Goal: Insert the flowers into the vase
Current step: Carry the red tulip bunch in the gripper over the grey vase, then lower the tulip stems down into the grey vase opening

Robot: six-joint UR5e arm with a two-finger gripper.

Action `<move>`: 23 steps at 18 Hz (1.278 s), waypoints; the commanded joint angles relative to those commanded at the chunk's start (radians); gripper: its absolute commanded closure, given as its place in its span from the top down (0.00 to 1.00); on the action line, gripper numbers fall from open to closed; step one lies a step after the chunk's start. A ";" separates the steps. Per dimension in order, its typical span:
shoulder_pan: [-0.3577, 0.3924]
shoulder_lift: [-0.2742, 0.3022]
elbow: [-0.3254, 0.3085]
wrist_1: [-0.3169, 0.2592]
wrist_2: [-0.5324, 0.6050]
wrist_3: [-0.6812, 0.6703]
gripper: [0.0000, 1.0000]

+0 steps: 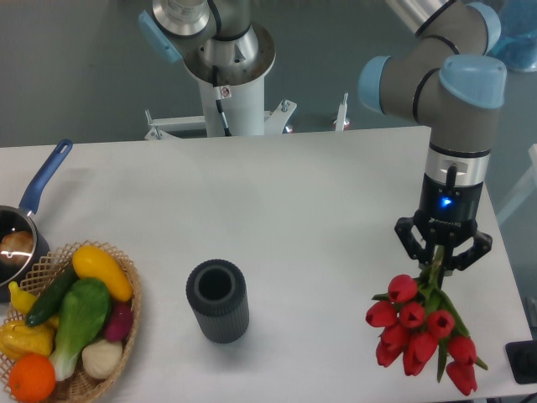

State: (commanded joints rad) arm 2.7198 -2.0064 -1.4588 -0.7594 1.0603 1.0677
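The flowers (418, 331), a bunch of red closed tulips with green stems, hang at the right of the table with the heads pointing down and toward the front. My gripper (442, 256) is shut on the stems just above the heads and holds the bunch well above the table top. The vase (217, 300), a dark grey ribbed cylinder with an open round mouth, stands upright on the white table (277, 193) at the front middle, well to the left of the gripper and the flowers.
A wicker basket (130, 315) of colourful vegetables sits at the front left. A saucepan with a blue handle (44, 176) lies behind it at the left edge. The arm's white base (231, 92) stands at the back. A dark object (524, 361) sits at the right front edge.
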 joint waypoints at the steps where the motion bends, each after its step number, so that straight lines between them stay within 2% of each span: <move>1: -0.002 0.000 -0.002 0.000 -0.040 0.002 0.18; 5: -0.026 0.008 -0.005 0.000 -0.219 0.003 0.18; 9: -0.041 0.046 -0.032 0.000 -0.416 0.003 0.18; 11: -0.058 0.064 -0.047 0.000 -0.466 0.005 0.18; 14: -0.084 0.098 -0.089 0.000 -0.532 0.012 0.18; 16: -0.100 0.110 -0.115 0.002 -0.617 0.020 0.18; 20: -0.103 0.147 -0.169 0.002 -0.746 0.020 0.18; 23: -0.097 0.152 -0.221 0.002 -0.836 0.020 0.18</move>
State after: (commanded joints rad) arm 2.6231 -1.8546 -1.6796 -0.7578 0.2242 1.0876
